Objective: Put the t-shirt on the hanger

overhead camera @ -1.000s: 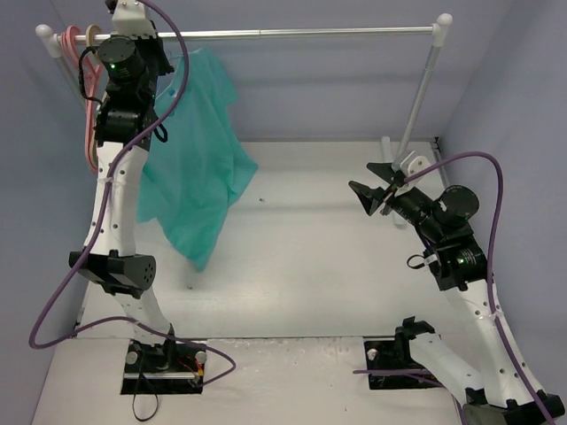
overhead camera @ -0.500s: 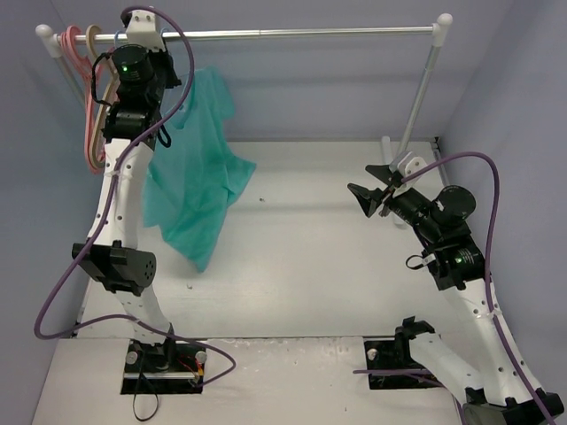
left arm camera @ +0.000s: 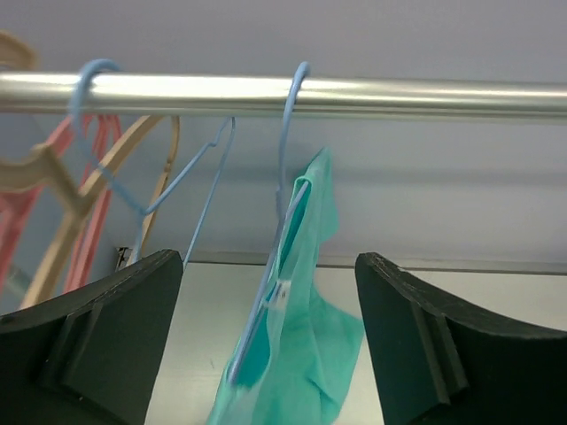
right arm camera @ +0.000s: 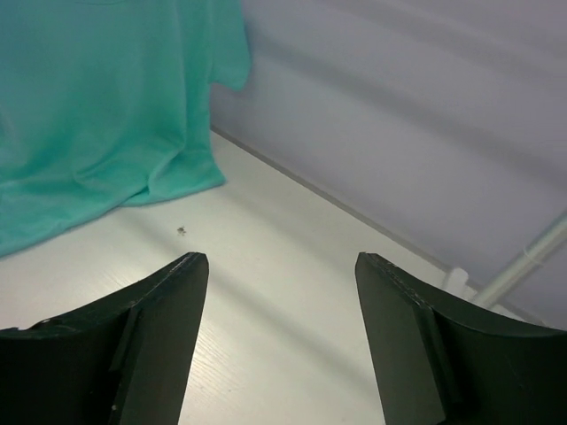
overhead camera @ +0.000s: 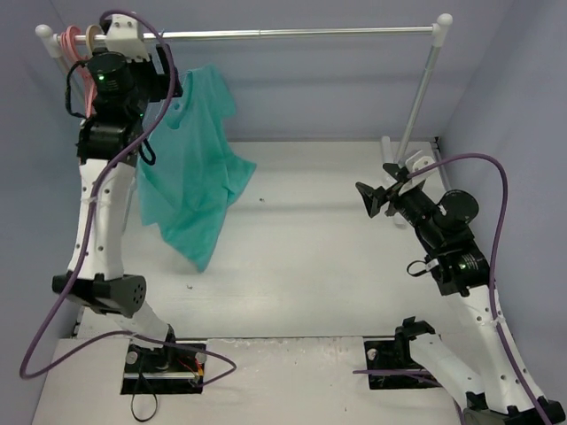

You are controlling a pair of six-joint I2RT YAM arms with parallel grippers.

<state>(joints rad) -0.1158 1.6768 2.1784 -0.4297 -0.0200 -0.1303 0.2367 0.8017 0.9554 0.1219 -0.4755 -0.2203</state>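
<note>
A small white label (left arm camera: 282,290) is showing inside the neck of the t-shirt (left arm camera: 306,354), but it is too small to read.

The t-shirt is hanging on the hanger (left arm camera: 285,150), a thin light-blue wire one whose hook is curling over the shiny metal rail (left arm camera: 425,96). In the left wrist view the garment is hanging edge-on between the two dark fingers (left arm camera: 106,336) and beyond them, touching neither. The left gripper (left arm camera: 267,258) is standing spread wide with nothing in its grasp, just below the rail. From above, the teal-green fabric (overhead camera: 190,168) is draping in soft folds from the left end of the rail (overhead camera: 292,34), one sleeve jutting right and the hem trailing to a point over the white table (overhead camera: 337,266). The left gripper (overhead camera: 168,78) is sitting right beside the collar.

A second blue wire hanger (left arm camera: 208,190) is hanging bare just left of the first. Farther left, a thicker tan hanger (left arm camera: 40,168) and a thicker pink hanger (left arm camera: 104,142) are crowding together.

The right gripper (overhead camera: 372,199) is hovering well apart from the shirt, near the rail's upright post (overhead camera: 421,88). Its blunt black fingers (right arm camera: 425,345) are also spread, gripping nothing; between them only the pale table and a tiny dark speck (right arm camera: 181,230) are showing. The shirt (right arm camera: 106,97) is filling the upper left of that view.
</note>
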